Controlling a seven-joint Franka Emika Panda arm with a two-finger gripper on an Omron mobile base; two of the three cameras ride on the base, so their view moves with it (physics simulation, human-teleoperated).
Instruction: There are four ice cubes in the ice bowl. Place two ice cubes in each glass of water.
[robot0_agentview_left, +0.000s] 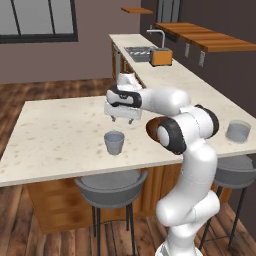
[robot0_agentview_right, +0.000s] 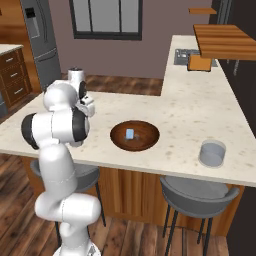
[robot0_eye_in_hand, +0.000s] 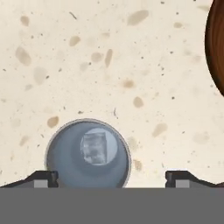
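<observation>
Nearest in the left base view is a grey bar stool (robot0_agentview_left: 111, 187) tucked under the desk (robot0_agentview_left: 55, 135). Above it my claw (robot0_agentview_left: 123, 119) hangs over a glass of water (robot0_agentview_left: 114, 142) near the front edge — I cannot make out the finger gap from here. Behind my elbow peeks the rim of the ice bowl (robot0_agentview_left: 150, 128), and a second glass (robot0_agentview_left: 238, 131) stands well apart on the right.

From the right base view, the ice bowl sits mid-desk with ice cubes (robot0_agentview_right: 130, 133) in it; the second glass is near the front edge to its right.

Looking down the hand view, my fingertips (robot0_eye_in_hand: 43, 178) are spread wide, holding nothing — the glass lies between them, with another ice cube (robot0_eye_in_hand: 95, 148) inside it. The bowl's edge curves in at the upper right.
</observation>
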